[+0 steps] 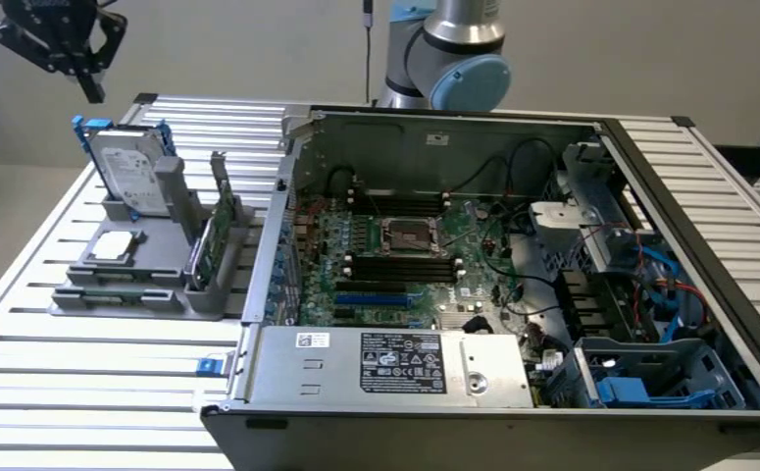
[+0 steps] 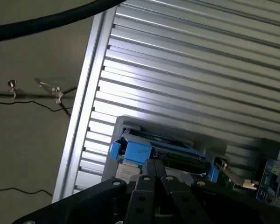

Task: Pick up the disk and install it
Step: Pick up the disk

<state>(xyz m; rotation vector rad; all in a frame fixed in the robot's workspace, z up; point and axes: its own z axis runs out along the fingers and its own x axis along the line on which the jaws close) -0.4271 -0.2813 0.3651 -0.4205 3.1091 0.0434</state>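
The disk (image 1: 128, 172) stands upright in the grey rack (image 1: 157, 294) (blue-framed), the claw (image 1: 90, 90) clenched empty, pointing down above it.

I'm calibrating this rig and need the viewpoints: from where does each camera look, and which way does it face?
Exterior view: off the arm, high up, looking down on the table, the open case and the rack; the arm and the shut gripper show.
Wrist view: on the wrist, looking down past the gripper at the disk standing in the rack.
Shared: gripper, disk, rack, table.
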